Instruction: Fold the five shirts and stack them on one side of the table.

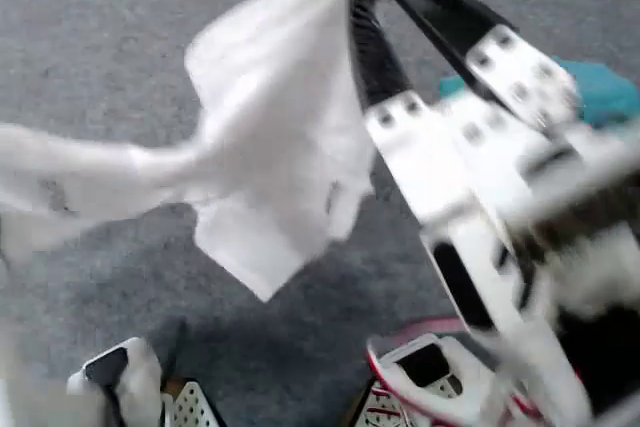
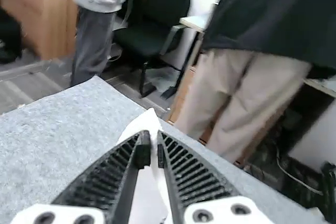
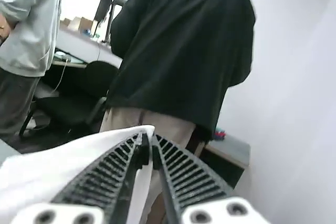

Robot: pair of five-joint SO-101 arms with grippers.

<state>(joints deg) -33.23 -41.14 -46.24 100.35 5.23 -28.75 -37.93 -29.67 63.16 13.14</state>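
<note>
Left hand (image 2: 150, 148) and right hand (image 3: 148, 144) are each clenched on a thin edge of the white shirt (image 1: 270, 147), held up at upper centre above the bench (image 1: 90, 57); such shallow, close-set grips could let it slip or bunch, spoiling the fold

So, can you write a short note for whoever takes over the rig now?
Left gripper: shut on the white shirt.
Right gripper: shut on the same shirt.
The shirt hangs unfolded above the table, pinched at its top.
A teal cloth lies on the table, right in the high view.
Done: shirt lifted.
To do: lay it flat, fold it, stack it, then the rest.
</note>
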